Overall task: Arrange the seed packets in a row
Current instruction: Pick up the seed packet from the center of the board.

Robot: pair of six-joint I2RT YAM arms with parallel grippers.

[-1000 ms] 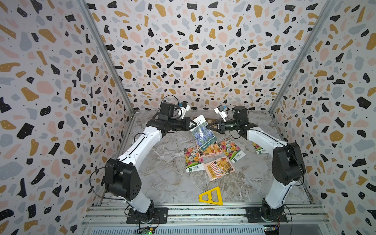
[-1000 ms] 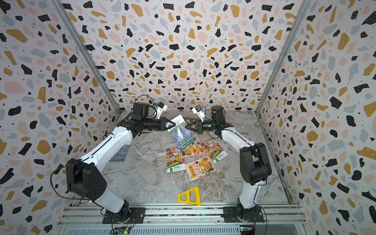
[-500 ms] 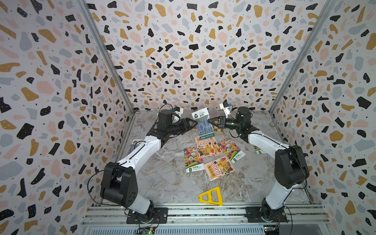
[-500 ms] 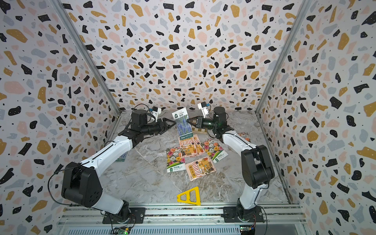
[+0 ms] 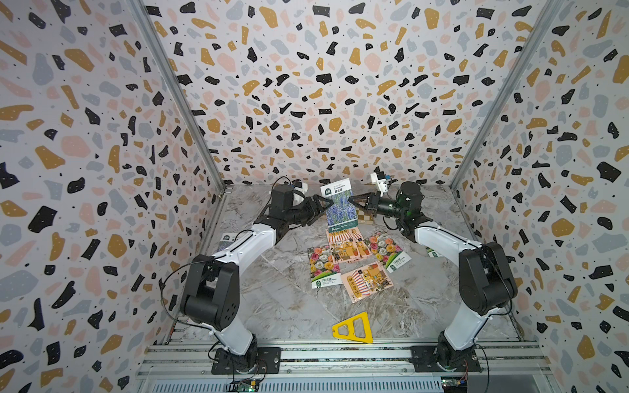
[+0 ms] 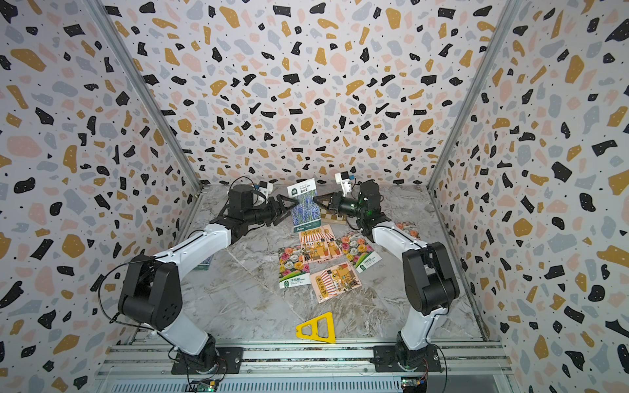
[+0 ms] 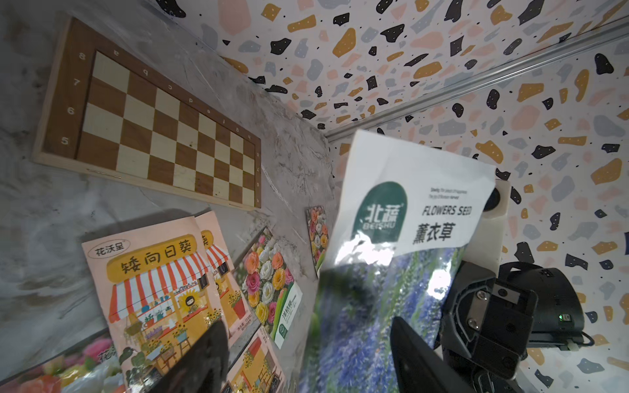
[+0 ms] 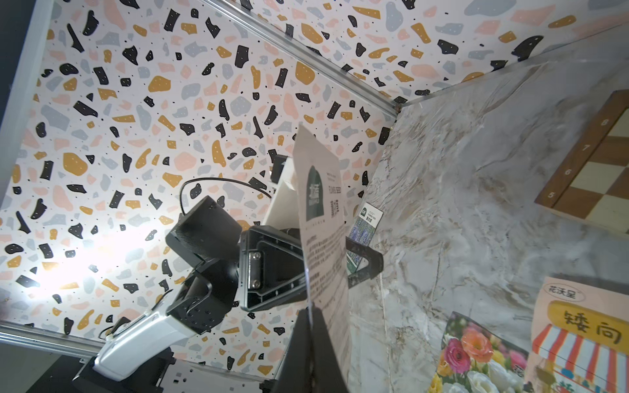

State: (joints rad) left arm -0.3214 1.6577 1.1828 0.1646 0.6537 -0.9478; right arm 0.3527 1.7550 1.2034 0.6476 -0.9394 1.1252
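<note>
Now, notes, big to small.

Table: marbled, with everything on it lower than both claws.

Chessboard: flat, below and behind the lavender packet. Not yours to move.

Loose packets: an overlapping heap below the claws, on the side toward the arm bases. One more lies under each forearm. By my reading no row is begun.

Lavender packet: upright in the air between the two claws, label end up, clear of the table. The right claw is clenched on its side edge.

Left claw: jaws apart, grasping nothing, tips just beside the packet's opposite edge. Its wrist view shows the fingers spread wide.

Triangle: well away from both claws, near the front rail. Ignore it.

Handling, my judgement: the packet looks light, thin and glossy, so expect it to be floppy and slippery. You'll want a pinch well in from an edge, never on the face. Lying flat it offers no lip, so set it down gently and square.
</note>
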